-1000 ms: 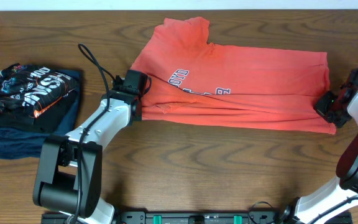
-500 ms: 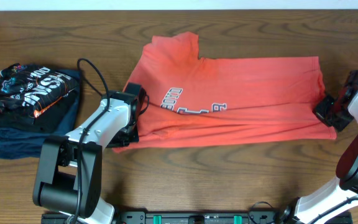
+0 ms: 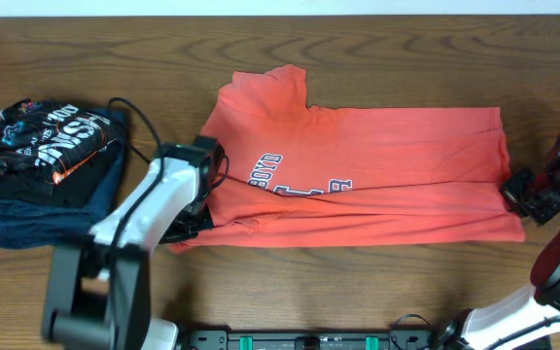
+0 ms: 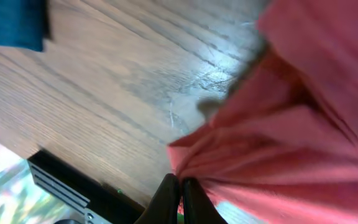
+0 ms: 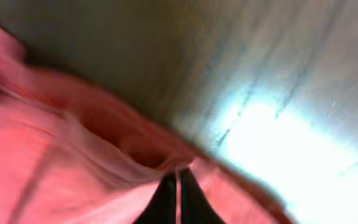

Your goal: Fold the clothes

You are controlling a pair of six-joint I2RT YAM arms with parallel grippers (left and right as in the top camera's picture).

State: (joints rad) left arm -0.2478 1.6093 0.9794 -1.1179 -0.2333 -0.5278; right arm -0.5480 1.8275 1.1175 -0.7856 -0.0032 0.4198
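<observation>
The orange-red T-shirt [image 3: 377,165] with white lettering lies spread across the middle of the table, folded lengthwise, one sleeve sticking out at the back. My left gripper [image 3: 194,222] is shut on its front left corner; in the left wrist view the jaws [image 4: 180,186] pinch a bunched fold of the shirt [image 4: 291,137] above the wood. My right gripper [image 3: 525,194] is shut on the shirt's front right corner; the blurred right wrist view shows the jaws [image 5: 178,186] closed on red cloth [image 5: 55,162].
A stack of folded black and navy garments [image 3: 47,165] with white print lies at the left of the table. A navy corner of it shows in the left wrist view [image 4: 11,22]. The table's front rail [image 3: 299,340] runs along the bottom edge.
Both grippers have pulled the shirt's front edge toward the table's front. The left gripper moved forward and left, the right one forward. The shirt now lies flatter and wider.
</observation>
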